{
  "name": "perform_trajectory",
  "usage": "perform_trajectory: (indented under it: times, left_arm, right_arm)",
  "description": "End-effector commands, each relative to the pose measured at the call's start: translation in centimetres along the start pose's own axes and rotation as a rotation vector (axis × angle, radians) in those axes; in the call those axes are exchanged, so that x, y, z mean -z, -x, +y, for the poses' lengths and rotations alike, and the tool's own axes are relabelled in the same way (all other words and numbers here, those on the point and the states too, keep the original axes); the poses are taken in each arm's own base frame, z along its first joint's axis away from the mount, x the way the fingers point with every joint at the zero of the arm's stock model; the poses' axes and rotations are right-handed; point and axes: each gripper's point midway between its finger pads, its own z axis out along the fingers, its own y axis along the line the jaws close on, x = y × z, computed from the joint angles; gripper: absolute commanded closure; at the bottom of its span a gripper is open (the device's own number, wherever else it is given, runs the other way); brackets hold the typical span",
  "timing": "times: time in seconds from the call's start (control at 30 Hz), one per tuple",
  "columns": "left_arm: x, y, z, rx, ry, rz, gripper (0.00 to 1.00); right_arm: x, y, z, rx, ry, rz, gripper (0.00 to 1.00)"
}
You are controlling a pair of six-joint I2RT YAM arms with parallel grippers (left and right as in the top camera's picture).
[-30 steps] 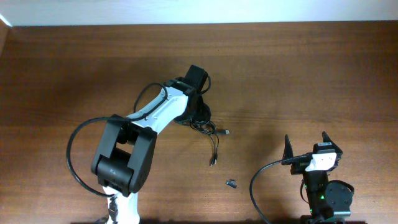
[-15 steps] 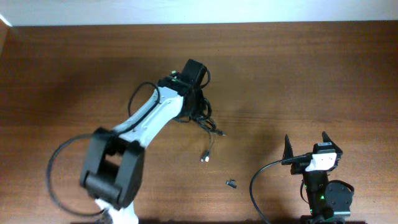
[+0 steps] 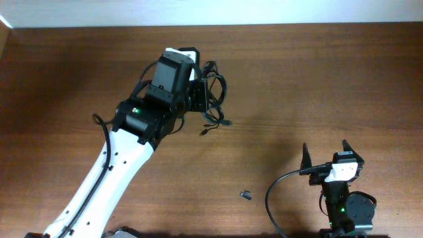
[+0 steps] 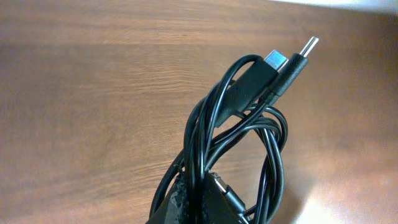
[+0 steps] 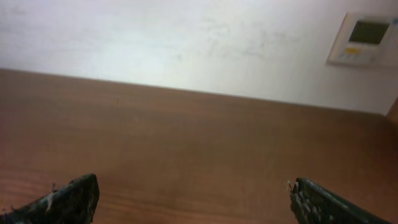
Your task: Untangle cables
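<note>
Lifted high above the table (image 3: pixel 330 79), the left gripper (image 3: pixel 198 91) clamps the cables (image 3: pixel 214 92), one looped bundle with plugs dangling. The right gripper (image 3: pixel 325 153) waits wide open, well apart. No strand looks separated yet.

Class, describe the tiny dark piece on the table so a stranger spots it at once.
On the wooden table, look between the left arm and the right gripper. The tiny dark piece lies alone, short and stubby, unlike the long looped cables.
</note>
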Motion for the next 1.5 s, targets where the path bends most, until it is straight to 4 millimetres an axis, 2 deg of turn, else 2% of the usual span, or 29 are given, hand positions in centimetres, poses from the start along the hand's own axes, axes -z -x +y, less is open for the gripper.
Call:
perform_trajectory:
  times: [0.0,0.03,0.1,0.2,0.27,0.33,0.4,0.53,0.67,0.77,0.87,0.93,0.97,1.07,1.17,1.27,1.3,1.33,1.4,1.47]
  left_arm:
    - [1.2,0.1,-3.1,-0.319,-0.177,-0.008,1.00]
    - [1.4,-0.3,-4.2,-0.394,-0.247,-0.004,1.00]
    - [1.9,-0.8,-5.7,-0.514,-0.342,-0.010,1.00]
    - [2.2,-1.2,-6.3,-0.594,-0.390,-0.018,1.00]
    - [2.2,-1.2,-6.3,-0.602,-0.390,-0.020,1.00]
    - [2.2,-1.2,-6.3,-0.590,-0.389,-0.017,1.00]
    - [2.1,-1.2,-6.3,-0.468,-0.388,0.008,1.00]
    - [2.2,-0.7,-6.5,-0.377,-0.389,0.002,1.00]
    - [2.2,0.4,-6.8,-0.274,-0.390,-0.024,1.00]
    - [2.2,0.4,-6.7,-0.274,-0.389,-0.022,1.00]
    - [2.2,0.3,-6.7,-0.261,-0.388,-0.017,1.00]
    - [1.8,0.7,-5.6,-0.136,-0.320,-0.013,1.00]
    - [1.4,1.1,-4.3,-0.011,-0.240,-0.017,1.00]
    - [1.2,1.3,-3.4,0.258,-0.186,-0.005,1.00]
    - [1.2,1.2,-3.2,0.422,-0.178,0.012,1.00]
    - [1.0,-0.2,-1.9,0.759,-0.091,0.068,1.00]
    - [1.0,-1.3,-1.5,0.899,-0.056,0.108,0.88]
    - [1.0,-1.8,-1.3,0.999,-0.030,0.129,0.85]
    - [1.1,-2.5,-0.9,1.142,0.008,0.144,1.00]
    - [1.1,-3.0,0.1,1.229,0.072,0.126,1.00]
  right_arm:
    - [0.0,0.3,0.0,0.011,-0.002,-0.018,0.01]
    - [0.0,-0.5,0.1,0.010,0.002,0.016,0.01]
    - [0.0,-0.3,0.6,0.005,0.028,0.008,0.01]
    - [0.7,0.7,4.8,-0.114,0.281,-0.023,0.01]
    - [1.0,2.1,5.5,-0.183,0.334,-0.068,0.01]
    - [1.3,4.5,5.4,-0.317,0.352,-0.144,0.01]
    - [2.0,7.2,5.2,-0.421,0.378,-0.234,0.01]
    - [2.9,9.8,5.2,-0.459,0.406,-0.277,0.01]
    - [2.5,11.9,5.2,-0.478,0.404,-0.185,0.01]
    - [1.4,13.7,6.5,-0.492,0.487,-0.062,0.01]
    - [-0.4,15.2,9.0,-0.537,0.645,0.153,0.01]
    - [-1.5,16.4,11.2,-0.582,0.816,0.302,0.01]
    - [-1.9,17.1,12.5,-0.596,0.950,0.350,0.01]
    - [-2.8,16.9,14.1,-0.688,1.147,0.462,0.01]
    - [-4.7,15.1,14.6,-0.897,1.159,0.639,0.01]
    - [-5.9,13.7,14.7,-1.081,1.096,0.791,0.01]
    - [-6.0,13.6,14.7,-1.113,1.086,0.817,0.01]
    - [-5.9,13.6,14.8,-1.110,1.090,0.818,0.01]
    - [-5.5,13.7,15.6,-1.090,1.111,0.824,0.00]
    - [-5.0,13.9,16.8,-0.989,1.171,0.770,0.00]
